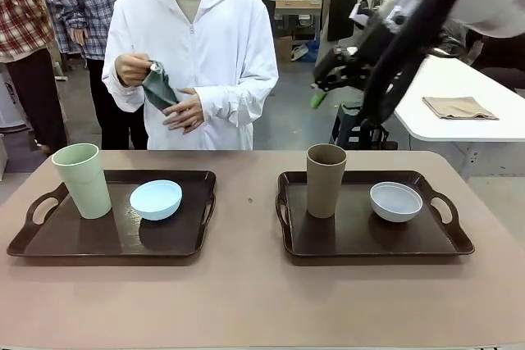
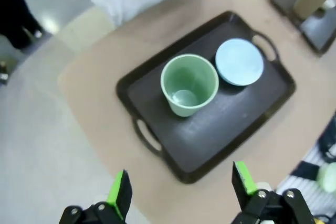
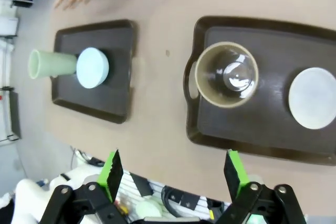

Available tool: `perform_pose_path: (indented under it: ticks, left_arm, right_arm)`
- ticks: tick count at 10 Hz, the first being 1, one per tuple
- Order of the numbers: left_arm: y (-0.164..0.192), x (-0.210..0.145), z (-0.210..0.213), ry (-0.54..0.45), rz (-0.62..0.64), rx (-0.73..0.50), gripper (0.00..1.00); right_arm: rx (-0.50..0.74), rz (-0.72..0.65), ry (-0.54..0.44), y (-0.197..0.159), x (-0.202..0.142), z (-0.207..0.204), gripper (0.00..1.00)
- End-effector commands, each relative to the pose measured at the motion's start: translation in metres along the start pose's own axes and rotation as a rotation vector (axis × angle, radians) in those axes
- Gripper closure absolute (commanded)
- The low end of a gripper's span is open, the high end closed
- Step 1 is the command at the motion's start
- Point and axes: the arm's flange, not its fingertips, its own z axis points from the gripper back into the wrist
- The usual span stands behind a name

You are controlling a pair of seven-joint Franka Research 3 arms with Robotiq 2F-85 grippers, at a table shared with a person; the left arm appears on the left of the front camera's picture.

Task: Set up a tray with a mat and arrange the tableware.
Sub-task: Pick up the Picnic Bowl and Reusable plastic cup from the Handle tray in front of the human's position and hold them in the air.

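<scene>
Two dark brown trays lie on the tan table. On the left tray (image 1: 49,239) stand a pale green tumbler (image 1: 82,179) and a light blue bowl (image 1: 156,199). A brown tumbler (image 1: 326,179) and a white bowl (image 1: 396,201) are on the right tray (image 1: 361,239). At the far side, a person holds a folded dark green mat (image 1: 160,86) in both hands. My left gripper (image 2: 181,182) hangs open high off to the side of the left tray (image 2: 210,145), the green tumbler (image 2: 189,85) and the blue bowl (image 2: 239,61). High over the right tray (image 3: 252,135) my right gripper (image 3: 172,170) is open, empty and raised (image 1: 324,79).
Bare tabletop (image 1: 246,202) separates the trays. A white side table (image 1: 459,120) at the back right carries a folded beige cloth (image 1: 459,106). Other people stand behind at the far left.
</scene>
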Motion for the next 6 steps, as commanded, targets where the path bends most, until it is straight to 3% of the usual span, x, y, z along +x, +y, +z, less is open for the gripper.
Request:
perform_pose_path:
  ticks: [1, 2, 6]
  left_arm:
    - [0.009, 0.011, 0.002, -0.006, -0.015, -0.019, 0.0]
    - [0.0, 0.0, 0.0, 0.0, 0.0, 0.0, 0.0]
    - [0.003, 0.005, 0.0, -0.002, -0.006, -0.002, 0.0]
  right_arm:
    - [-0.025, -0.045, 0.005, 0.005, 0.037, -0.021, 0.0]
    - [0.0, 0.0, 0.0, 0.0, 0.0, 0.0, 0.0]
    - [-0.007, -0.012, 0.0, 0.005, 0.013, -0.005, 0.0]
